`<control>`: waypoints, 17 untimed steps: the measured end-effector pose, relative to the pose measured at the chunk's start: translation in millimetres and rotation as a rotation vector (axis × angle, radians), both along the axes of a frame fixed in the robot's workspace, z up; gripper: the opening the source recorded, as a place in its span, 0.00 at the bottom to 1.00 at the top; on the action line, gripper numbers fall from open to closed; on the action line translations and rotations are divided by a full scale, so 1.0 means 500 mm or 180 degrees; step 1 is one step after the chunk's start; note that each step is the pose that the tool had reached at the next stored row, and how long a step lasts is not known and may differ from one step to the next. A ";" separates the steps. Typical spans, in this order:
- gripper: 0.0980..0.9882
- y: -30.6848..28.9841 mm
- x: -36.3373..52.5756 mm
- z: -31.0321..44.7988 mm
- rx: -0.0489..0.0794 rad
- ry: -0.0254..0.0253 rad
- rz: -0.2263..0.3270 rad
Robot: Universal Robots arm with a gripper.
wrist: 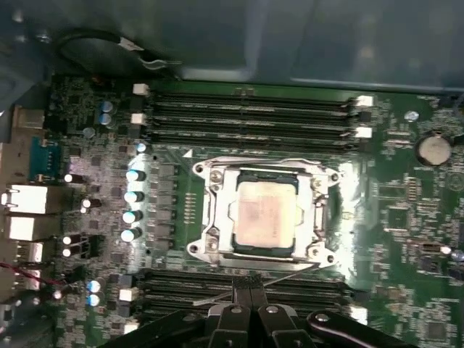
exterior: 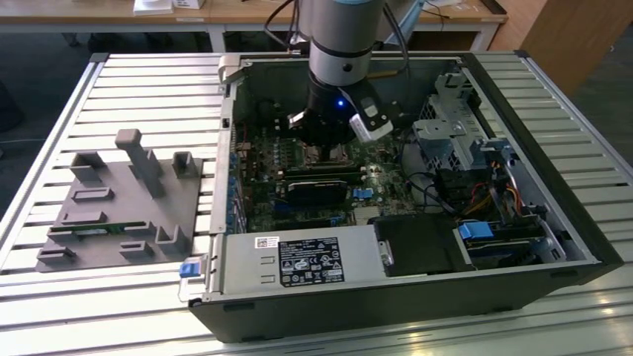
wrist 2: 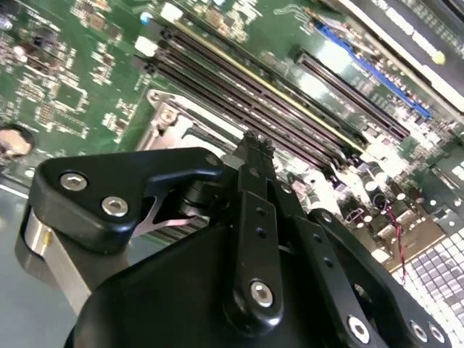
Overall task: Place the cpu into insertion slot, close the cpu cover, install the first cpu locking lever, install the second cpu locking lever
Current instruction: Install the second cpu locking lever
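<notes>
Jaws look pinched together, nothing between them, tips hanging just above the board. Gripper [wrist: 250,286] sits at the 6 o'clock edge of the socket in the first wrist view. CPU [wrist: 266,214] lies flat in the slot [wrist: 239,250], straight toward 12 from the tips, cover [wrist: 217,210] down around it as a silver frame. Thin lever wire [wrist: 272,265] runs crosswise betw. tips and cover, closest thing to them. RAM slots [wrist: 250,116] beyond at 12. Arm stands in the open PC case [exterior: 554,222].
</notes>
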State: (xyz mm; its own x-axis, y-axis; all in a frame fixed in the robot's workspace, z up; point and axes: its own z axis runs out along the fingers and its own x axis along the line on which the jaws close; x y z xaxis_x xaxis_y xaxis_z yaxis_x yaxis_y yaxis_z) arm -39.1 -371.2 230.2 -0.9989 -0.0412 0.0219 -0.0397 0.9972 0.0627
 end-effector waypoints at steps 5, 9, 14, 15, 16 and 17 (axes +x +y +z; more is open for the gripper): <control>0.01 0.000 -0.006 -0.016 0.0001 0.0000 0.0000; 0.01 -0.003 -0.008 -0.023 0.0037 0.0000 0.0000; 0.01 -0.013 -0.016 -0.026 0.0109 0.0000 0.0000; 0.01 -0.015 -0.017 -0.026 0.0118 0.0000 0.0000; 0.01 -0.016 -0.019 -0.027 0.0126 0.0000 0.0000; 0.01 -0.016 -0.020 -0.028 0.0134 0.0000 0.0000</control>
